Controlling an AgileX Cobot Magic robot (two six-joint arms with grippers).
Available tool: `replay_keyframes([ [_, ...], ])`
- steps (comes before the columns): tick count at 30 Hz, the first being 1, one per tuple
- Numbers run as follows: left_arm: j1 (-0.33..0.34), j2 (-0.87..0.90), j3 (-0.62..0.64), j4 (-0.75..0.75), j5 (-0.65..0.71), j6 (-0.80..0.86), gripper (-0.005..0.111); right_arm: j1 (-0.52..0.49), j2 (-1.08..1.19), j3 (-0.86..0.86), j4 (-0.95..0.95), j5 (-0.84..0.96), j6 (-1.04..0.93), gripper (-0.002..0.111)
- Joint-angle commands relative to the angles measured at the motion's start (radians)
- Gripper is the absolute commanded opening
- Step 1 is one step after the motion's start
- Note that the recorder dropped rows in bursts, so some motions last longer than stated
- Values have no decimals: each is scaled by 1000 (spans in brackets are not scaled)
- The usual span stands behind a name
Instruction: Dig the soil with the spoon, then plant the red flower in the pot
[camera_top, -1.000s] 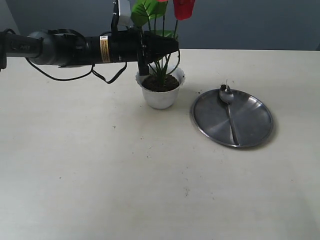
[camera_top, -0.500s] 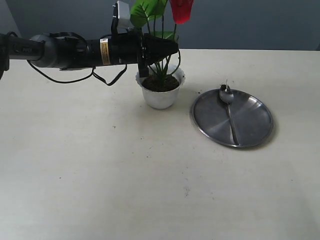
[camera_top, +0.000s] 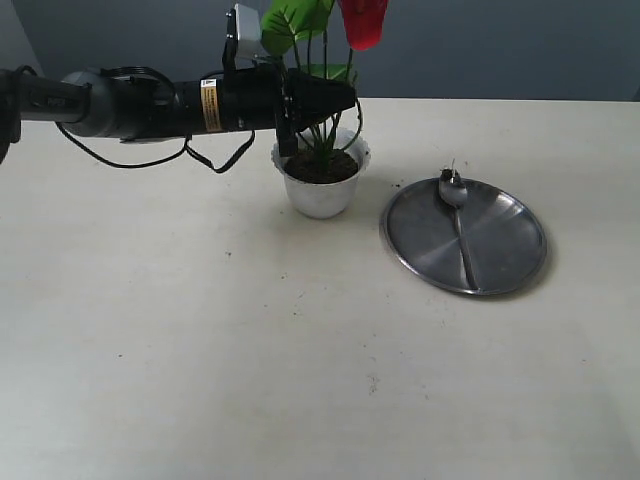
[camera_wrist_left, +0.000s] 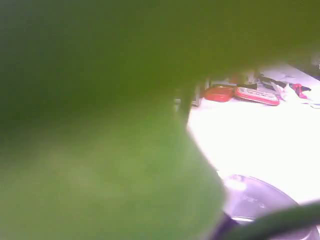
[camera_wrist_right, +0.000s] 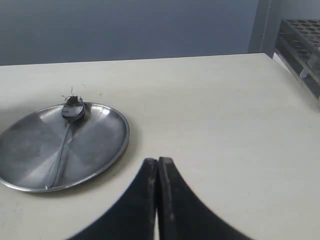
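Note:
The white pot (camera_top: 320, 190) stands mid-table holding dark soil (camera_top: 322, 167). The red flower (camera_top: 362, 20) rises from it on thin green stems, with big green leaves (camera_top: 293, 20). My left gripper (camera_top: 338, 98) reaches in from the left just above the pot's rim and looks shut on the stems. A blurred green leaf (camera_wrist_left: 100, 125) fills the left wrist view and hides the jaws there. The spoon (camera_top: 458, 225) lies on the round steel plate (camera_top: 510, 255), soil crumbs in its bowl (camera_wrist_right: 73, 110). My right gripper (camera_wrist_right: 158, 163) hangs shut and empty beside the plate (camera_wrist_right: 107, 150).
A dark rack (camera_wrist_right: 300, 55) stands at the table's right edge in the right wrist view. Red items (camera_wrist_left: 220, 93) lie blurred in the background of the left wrist view. A black cable (camera_top: 215, 160) droops from the left arm above the table.
The left arm has shifted slightly and the red bloom has leaned a little to the left with it. The spoon, plate and pot have stayed put.

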Motion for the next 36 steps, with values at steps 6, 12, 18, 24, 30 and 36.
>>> replay_keyframes([
  [6,-7,76,9,181,170,-5,0,-6,-3,2,0,-7,-6,-1],
  [12,-7,76,9,195,172,-13,0,-6,-3,2,0,-7,-6,-1],
  [18,-7,76,9,197,172,-14,0,-6,-3,2,0,-7,-6,-1],
  [24,-7,97,9,196,178,-13,0,-6,-3,2,0,-7,-6,-1],
  [30,-7,111,9,191,179,-5,0,-6,-3,2,0,-7,-6,-1],
  [36,-7,111,9,169,168,-2,0,-6,-3,2,0,-7,-6,-1],
])
